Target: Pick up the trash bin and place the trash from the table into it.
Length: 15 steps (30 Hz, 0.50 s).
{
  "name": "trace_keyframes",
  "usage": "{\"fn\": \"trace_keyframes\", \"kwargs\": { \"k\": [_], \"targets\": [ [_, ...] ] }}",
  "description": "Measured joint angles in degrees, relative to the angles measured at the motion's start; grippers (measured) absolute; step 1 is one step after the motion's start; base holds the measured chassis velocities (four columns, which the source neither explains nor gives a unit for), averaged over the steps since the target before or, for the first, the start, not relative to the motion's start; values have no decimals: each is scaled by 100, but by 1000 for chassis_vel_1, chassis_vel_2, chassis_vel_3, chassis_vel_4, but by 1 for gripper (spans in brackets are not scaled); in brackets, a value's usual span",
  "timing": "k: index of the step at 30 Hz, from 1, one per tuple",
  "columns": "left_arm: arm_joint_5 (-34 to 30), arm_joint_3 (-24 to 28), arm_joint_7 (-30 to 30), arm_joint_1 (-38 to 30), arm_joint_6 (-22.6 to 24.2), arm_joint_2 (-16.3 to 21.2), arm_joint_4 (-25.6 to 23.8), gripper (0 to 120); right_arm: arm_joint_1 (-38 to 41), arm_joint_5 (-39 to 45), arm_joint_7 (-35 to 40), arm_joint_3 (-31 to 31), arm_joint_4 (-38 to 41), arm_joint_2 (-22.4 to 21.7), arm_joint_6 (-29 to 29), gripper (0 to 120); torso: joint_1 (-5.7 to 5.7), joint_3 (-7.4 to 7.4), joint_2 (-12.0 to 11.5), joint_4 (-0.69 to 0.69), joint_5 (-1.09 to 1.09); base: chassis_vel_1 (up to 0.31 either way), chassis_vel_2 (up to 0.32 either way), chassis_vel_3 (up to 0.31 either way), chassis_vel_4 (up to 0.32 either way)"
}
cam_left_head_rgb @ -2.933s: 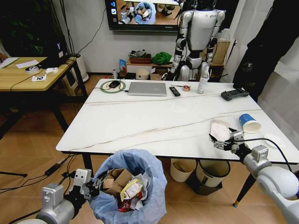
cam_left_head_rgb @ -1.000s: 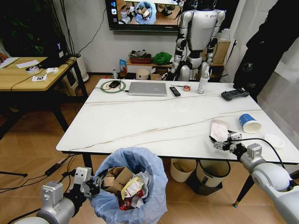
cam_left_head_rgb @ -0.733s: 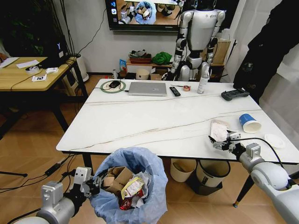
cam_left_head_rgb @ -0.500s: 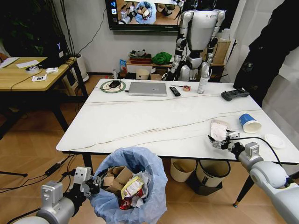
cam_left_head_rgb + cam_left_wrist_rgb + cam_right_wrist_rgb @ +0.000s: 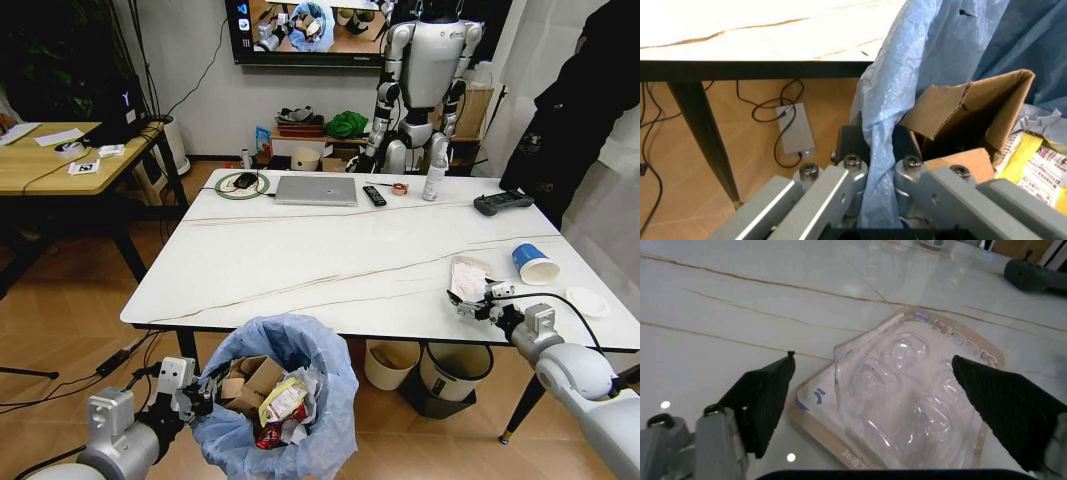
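Trash bin mostly filled, three pieces of litter left on the worktop

The trash bin (image 5: 280, 395), at the lower centre of the head view, holds cardboard and wrappers; the left end effector (image 5: 196, 392) is clamped on its blue bag rim. At the right edge of the marble worktop (image 5: 330, 255), the right end effector (image 5: 474, 303) stands wide around a clear packet (image 5: 468, 279); a paper cup (image 5: 534, 264) lies beyond
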Motion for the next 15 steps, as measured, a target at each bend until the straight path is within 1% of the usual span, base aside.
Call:
{"fn": "trace_keyframes", "kwargs": {
  "k": [2, 3, 6, 9, 10, 12, 14, 15],
  "targets": [
    [0, 0, 0, 3, 0, -2, 0, 0, -13, 16, -27, 0, -13, -17, -5, 77, 0, 0, 0, 0, 0, 0, 0, 0, 0],
    [0, 0, 0, 3, 0, -2, 0, 0, -13, 16, -27, 0, -13, -17, -5, 77, 0, 0, 0, 0, 0, 0, 0, 0, 0],
    [-2, -7, 0, 6, 0, -1, 0, 0, -47, 84, -54, -9, -2, -61, -43, 67, 1, 0, 0, 0, 0, 0, 0, 0, 0],
    [-5, -9, -1, 3, 0, -2, 0, 0, -38, 169, -71, -68, -2, -98, -74, 51, 1, 0, 0, 0, 0, 0, 0, 0, 0],
    [-5, -9, -1, 3, 0, -2, 0, 0, -38, 169, -71, -68, -2, -98, -74, 51, 1, 0, 0, 0, 0, 0, 0, 0, 0],
    [-5, -8, -1, 4, 0, -7, 0, 0, -30, 211, -75, -102, -1, -114, -84, 45, 1, 0, 0, 0, 0, 0, 0, 0, 0],
    [-5, -8, -1, 12, -1, -10, 0, 0, -21, 278, -79, -147, 5, -142, -103, 37, 1, 0, 0, 0, 0, 0, 0, 0, 0],
    [-5, -11, -1, 19, -1, -10, 0, 0, -16, 305, -84, -171, 6, -165, -113, 31, 1, 0, 0, 0, 0, 0, 0, 0, 0]
  ]
}}
